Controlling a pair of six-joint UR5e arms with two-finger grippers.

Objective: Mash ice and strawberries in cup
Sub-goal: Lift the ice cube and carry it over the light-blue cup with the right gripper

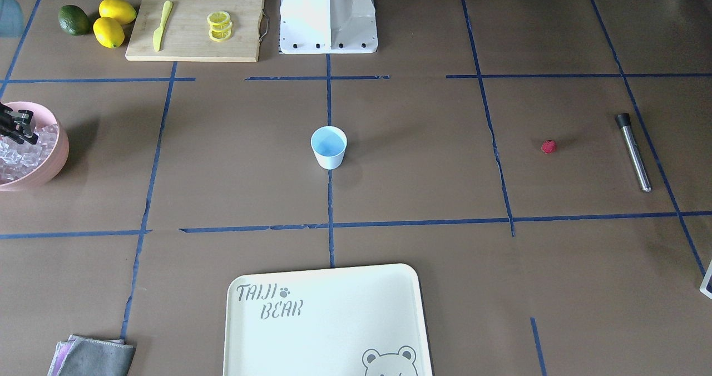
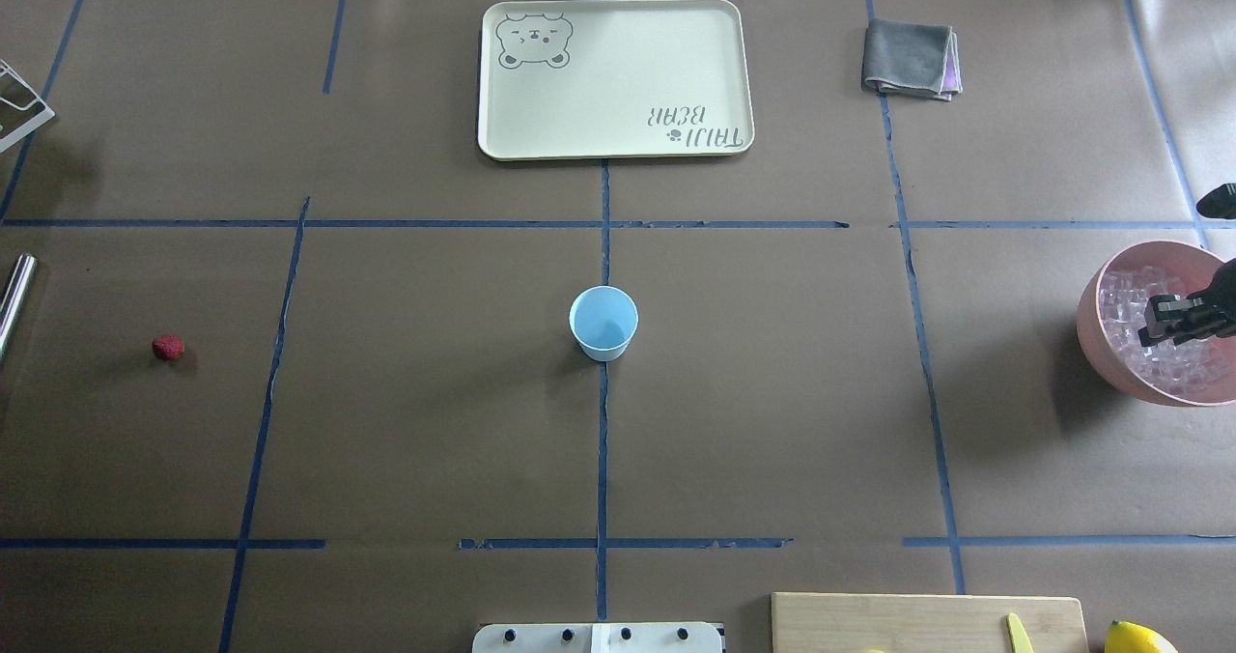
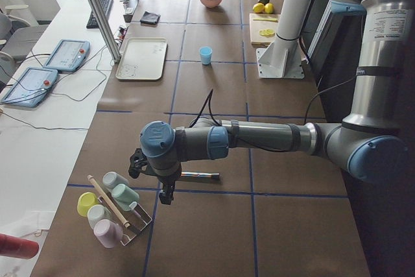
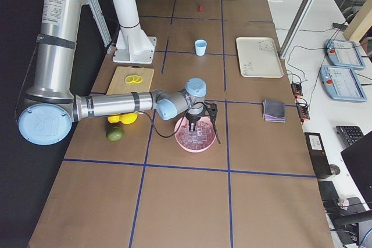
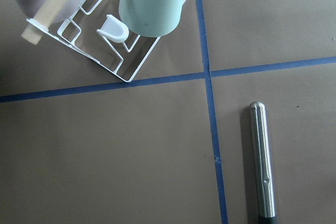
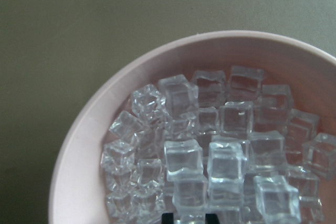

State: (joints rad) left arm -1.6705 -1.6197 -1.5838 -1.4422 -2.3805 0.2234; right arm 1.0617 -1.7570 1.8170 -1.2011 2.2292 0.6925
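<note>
The light-blue cup (image 1: 329, 148) stands upright at the table's middle, also in the overhead view (image 2: 603, 323); I see nothing in it. The red strawberry (image 1: 549, 147) lies alone on the robot's left side (image 2: 168, 347). Ice cubes (image 6: 184, 158) fill the pink bowl (image 2: 1101, 344) on the robot's right. My right gripper (image 2: 1170, 329) hangs low over the ice with its jaws closed on, most likely, a cube; its fingertips (image 6: 168, 217) barely show. My left gripper (image 3: 166, 200) hangs over the table's left end beside a cup rack. I cannot tell whether it is open or shut.
A steel muddler (image 1: 634, 153) lies by the strawberry, also in the left wrist view (image 5: 261, 161). A wire cup rack (image 5: 121, 61), a cream tray (image 1: 328, 320), a grey cloth (image 1: 97, 356), a cutting board (image 1: 194, 25) with lemon slices and a knife, and lemons (image 1: 114, 20).
</note>
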